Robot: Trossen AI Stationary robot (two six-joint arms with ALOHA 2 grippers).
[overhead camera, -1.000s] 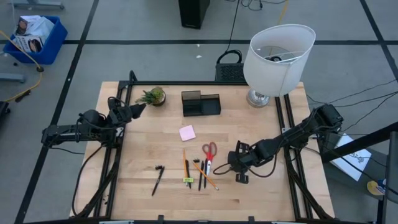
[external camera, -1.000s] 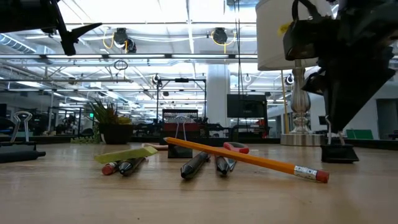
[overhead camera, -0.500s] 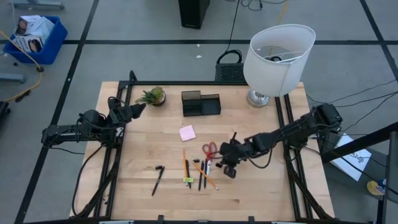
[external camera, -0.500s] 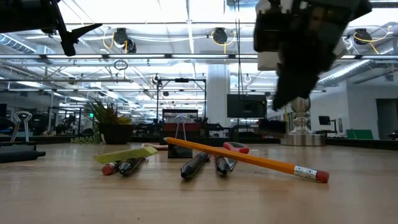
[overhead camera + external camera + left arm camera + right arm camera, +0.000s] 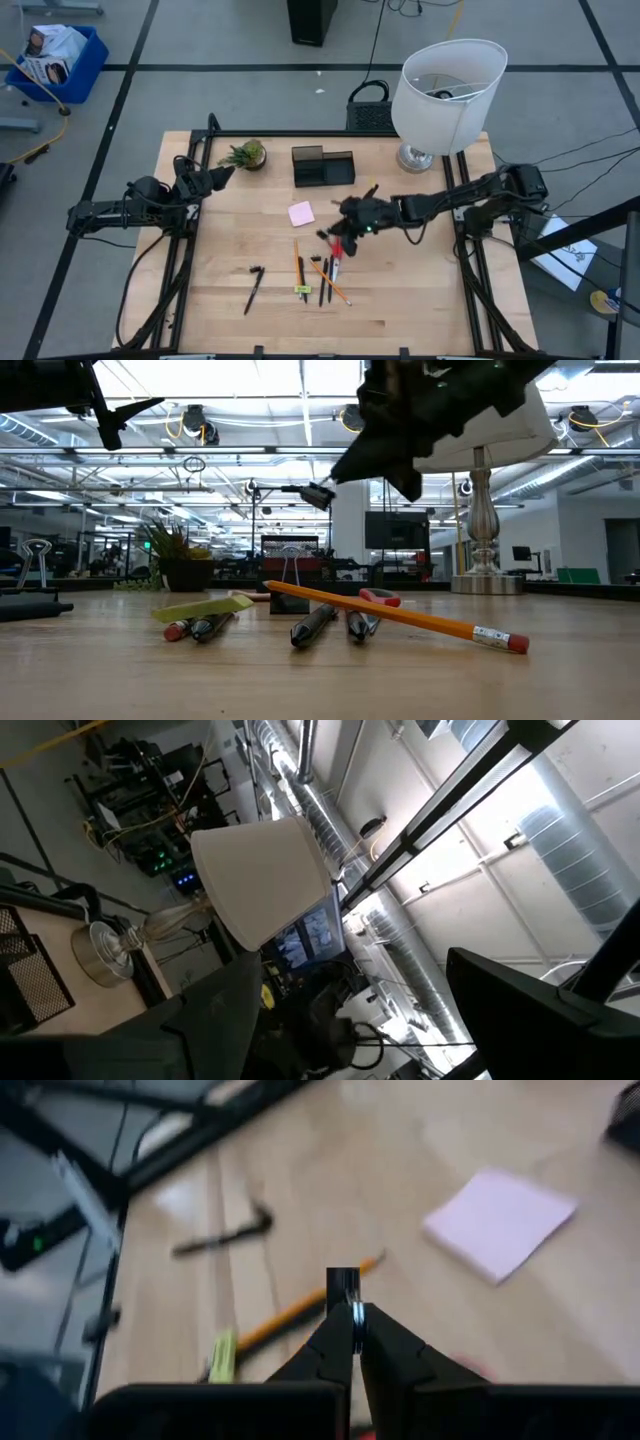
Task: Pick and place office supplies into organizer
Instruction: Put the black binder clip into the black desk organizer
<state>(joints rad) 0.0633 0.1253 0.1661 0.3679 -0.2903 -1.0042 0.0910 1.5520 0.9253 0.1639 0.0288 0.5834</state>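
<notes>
While right claw (image 5: 352, 1320) pinches it, black clip (image 5: 343, 1285) points straight outward.

Even, bright overhead light falls on the wooden surface (image 5: 400, 280), with only faint, soft shadows. In the low view, ceiling light strips (image 5: 250, 390) glare almost white and the right arm is a dark, motion-blurred silhouette. The right wrist view is blurred; the pink sticky-note pad (image 5: 498, 1223) looks soft.

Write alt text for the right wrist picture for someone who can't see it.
The right claw, shut on a small black clip, hangs above a wooden table. Beyond it lie a pink sticky-note pad, an orange pencil and a black pen.
</notes>
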